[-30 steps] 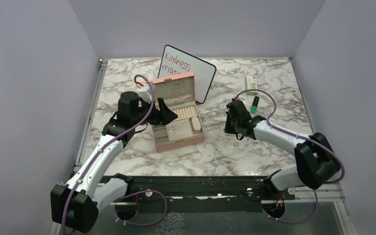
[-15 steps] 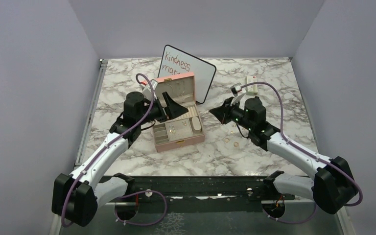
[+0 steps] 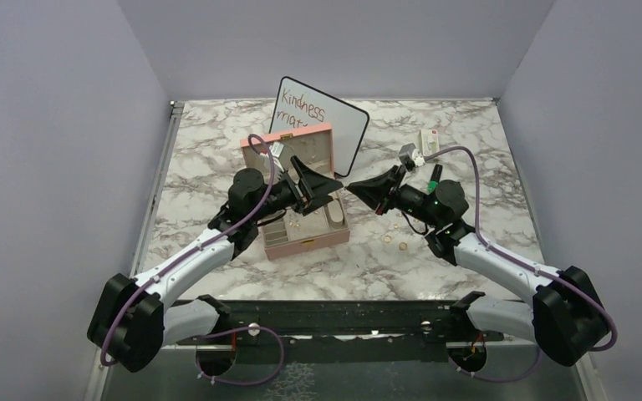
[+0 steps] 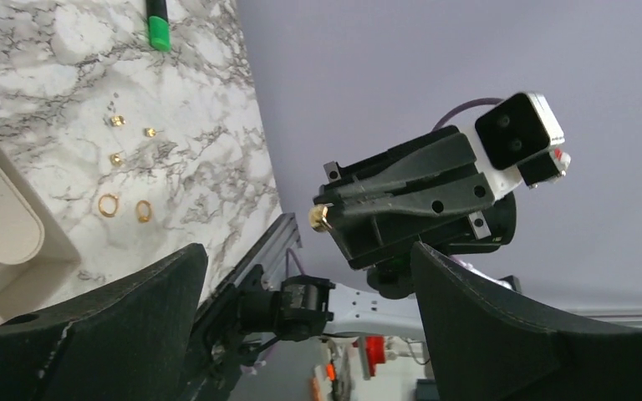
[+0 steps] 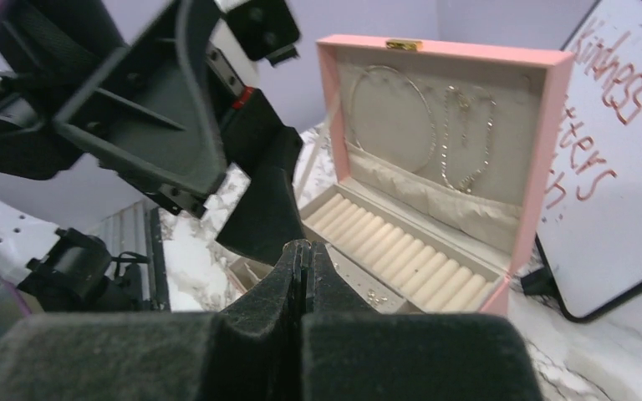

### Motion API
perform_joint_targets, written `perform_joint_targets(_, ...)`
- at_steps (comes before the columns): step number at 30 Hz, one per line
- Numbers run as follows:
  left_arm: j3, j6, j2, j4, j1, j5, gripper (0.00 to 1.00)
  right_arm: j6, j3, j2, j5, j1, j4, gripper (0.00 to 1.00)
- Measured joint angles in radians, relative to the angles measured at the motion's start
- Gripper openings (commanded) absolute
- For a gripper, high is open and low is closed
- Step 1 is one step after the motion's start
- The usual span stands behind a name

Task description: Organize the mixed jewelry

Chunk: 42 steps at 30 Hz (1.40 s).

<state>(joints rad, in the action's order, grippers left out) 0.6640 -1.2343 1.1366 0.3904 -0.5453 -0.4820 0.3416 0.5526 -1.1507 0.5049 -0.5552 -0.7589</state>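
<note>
My right gripper (image 3: 353,185) is shut on a small gold jewelry piece (image 4: 319,219), which pokes out at its tip. It hangs in the air, pointing left at my left gripper (image 3: 322,185). That gripper is wide open and empty, above the open pink box (image 3: 305,240). In the left wrist view the right gripper (image 4: 328,219) shows between the spread black fingers (image 4: 485,309). More mixed jewelry lies on the marble: two gold rings (image 4: 108,205) and small gold studs (image 4: 117,121); the rings (image 3: 387,238) lie right of the box. Chains hang in the lid (image 5: 447,109).
A whiteboard (image 3: 338,125) with red writing leans behind the box. A green marker (image 3: 435,175) and a white-green packet (image 3: 429,139) lie at the back right. Walls enclose the table on three sides.
The right arm has lifted off the table and swung left, tip toward the box. The left arm has moved right over the box and its jaws have opened wide.
</note>
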Motion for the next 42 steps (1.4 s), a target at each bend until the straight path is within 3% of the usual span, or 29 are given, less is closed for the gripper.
perform_joint_targets(15,-0.053,-0.235,0.077,0.278,-0.042,0.069,0.64,0.086,-0.013,-0.01,0.137,0.0,-0.217,0.01)
perform_joint_targets(29,-0.105,-0.28,0.096,0.431,-0.066,0.084,0.56,0.11,-0.021,-0.045,0.154,0.0,-0.263,0.01)
perform_joint_targets(42,-0.138,-0.334,0.083,0.525,-0.066,0.085,0.36,0.129,-0.021,-0.063,0.155,0.0,-0.308,0.01)
